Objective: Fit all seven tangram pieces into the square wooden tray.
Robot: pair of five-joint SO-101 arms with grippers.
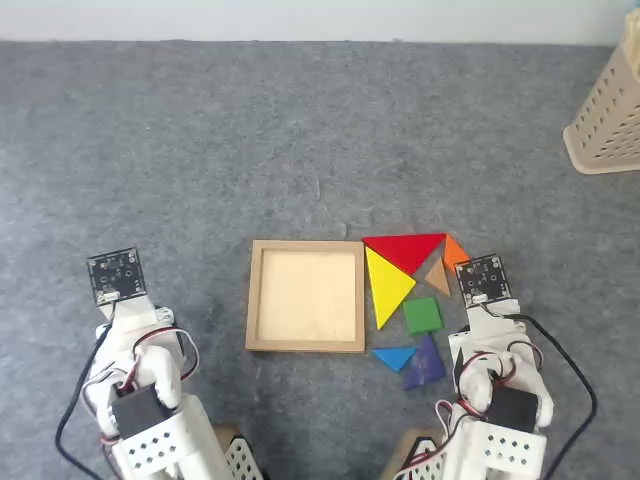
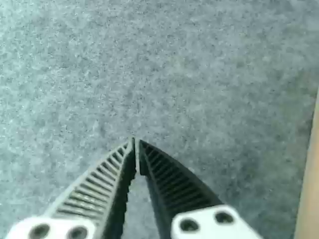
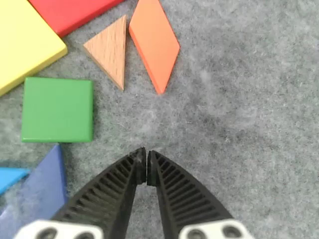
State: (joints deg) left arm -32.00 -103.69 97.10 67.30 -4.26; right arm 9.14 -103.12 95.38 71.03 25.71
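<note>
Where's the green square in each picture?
High view: green square right of the tray, beside the yellow triangle.
Left wrist view: carpet and left claw, a tan edge, likely the tray.
Right wrist view: green square between yellow triangle and right claw; the triangle is the shared landmark.

Seven tangram pieces [image 1: 404,250], one wooden tray [image 1: 305,346], two arms [image 1: 140,390].

The table [image 1: 300,130] has a grey, felt-like surface with a mottled, short-fibre texture. A pale, plain band [image 1: 300,18] runs along its far edge; whether this is a wall or another surface cannot be determined. A beige perforated container [image 1: 608,110] stands at the far right corner, partly cut off. Lighting is even and diffuse, and shadows are soft.
</note>
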